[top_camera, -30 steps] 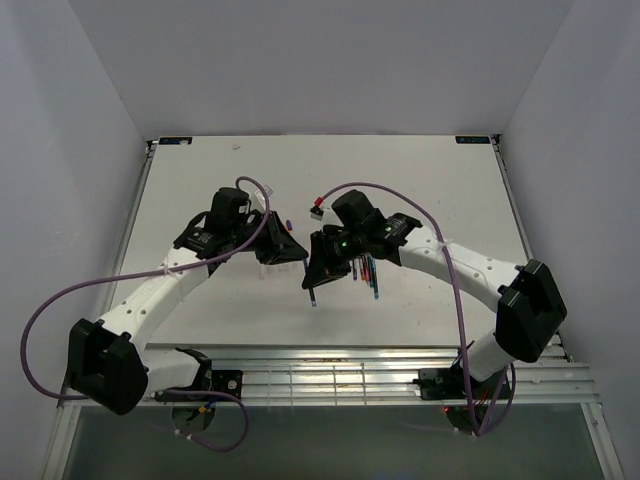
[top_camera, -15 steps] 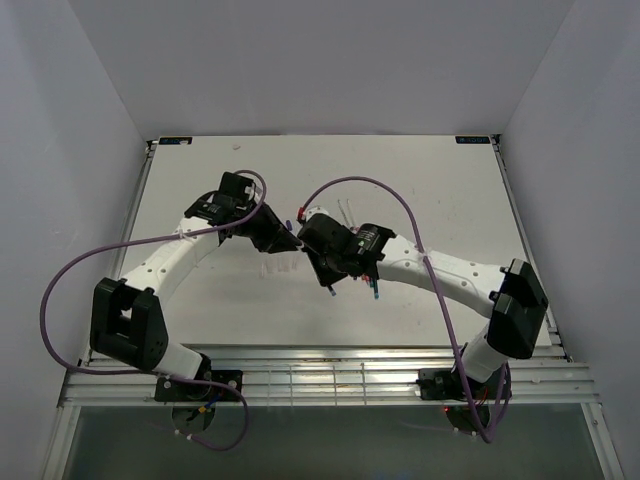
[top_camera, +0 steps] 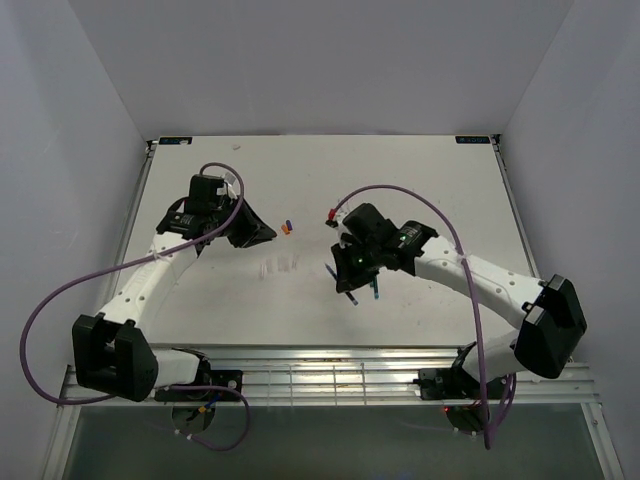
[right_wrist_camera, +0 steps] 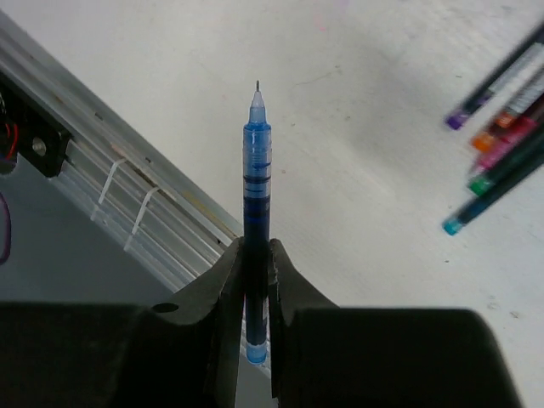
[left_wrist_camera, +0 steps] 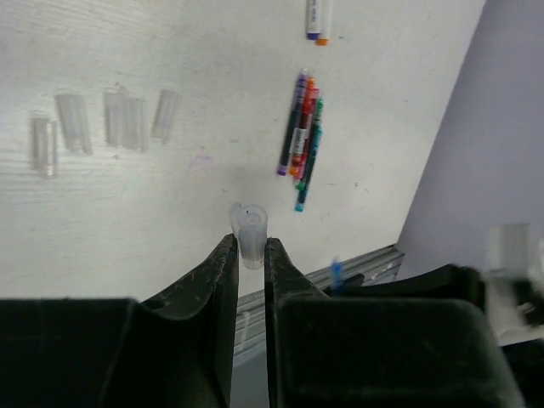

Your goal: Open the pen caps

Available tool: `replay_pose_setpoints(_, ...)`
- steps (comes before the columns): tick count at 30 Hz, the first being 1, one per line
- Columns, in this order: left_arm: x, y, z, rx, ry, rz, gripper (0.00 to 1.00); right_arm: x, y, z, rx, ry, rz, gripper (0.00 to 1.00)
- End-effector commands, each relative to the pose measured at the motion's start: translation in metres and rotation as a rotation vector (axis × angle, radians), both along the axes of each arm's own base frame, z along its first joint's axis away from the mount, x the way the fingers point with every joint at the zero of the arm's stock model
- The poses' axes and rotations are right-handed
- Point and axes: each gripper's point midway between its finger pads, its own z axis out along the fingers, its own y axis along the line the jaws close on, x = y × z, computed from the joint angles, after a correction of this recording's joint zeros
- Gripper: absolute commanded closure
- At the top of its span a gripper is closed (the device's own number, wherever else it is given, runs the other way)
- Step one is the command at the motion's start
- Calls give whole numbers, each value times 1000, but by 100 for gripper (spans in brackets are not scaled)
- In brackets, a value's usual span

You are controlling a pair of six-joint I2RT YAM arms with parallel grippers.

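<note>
The left hand point(left_wrist_camera: 249, 248) pinches a clear cap point(left_wrist_camera: 249, 225) at its fingertips; the right hand point(right_wrist_camera: 257, 248) is clenched on a blue pen point(right_wrist_camera: 257, 161), tip bare, so this cap looks already off. Loose clear caps point(left_wrist_camera: 119, 119) lie on the desk point(left_wrist_camera: 127, 212) below the left hand, small coloured caps point(top_camera: 287, 227) between both hands; no container shows

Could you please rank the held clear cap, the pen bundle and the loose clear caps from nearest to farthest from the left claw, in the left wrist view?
From the left claw:
1. the clear cap, pinched in its tips.
2. the pen bundle, on the table beyond, slightly right.
3. the loose clear caps, farther, upper left.
</note>
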Motion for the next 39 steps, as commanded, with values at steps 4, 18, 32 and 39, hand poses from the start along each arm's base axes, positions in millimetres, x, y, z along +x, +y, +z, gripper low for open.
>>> replay_pose_setpoints(4, -42, 45, -59, 270, 74, -22, 100, 37, -46, -10, 62, 78, -182, 92)
replay_pose_setpoints(18, -54, 82, -108, 518, 190, -64, 100, 71, -110, -66, -91, 132, -373, 92)
replay_pose_setpoints(32, -24, 76, -142, 550, 191, -158, 97, 87, -126, -91, -91, 208, -416, 92)
replay_pose_setpoints(39, -6, 68, -153, 539, 200, -192, 86, 91, -125, -99, -88, 246, -409, 92)
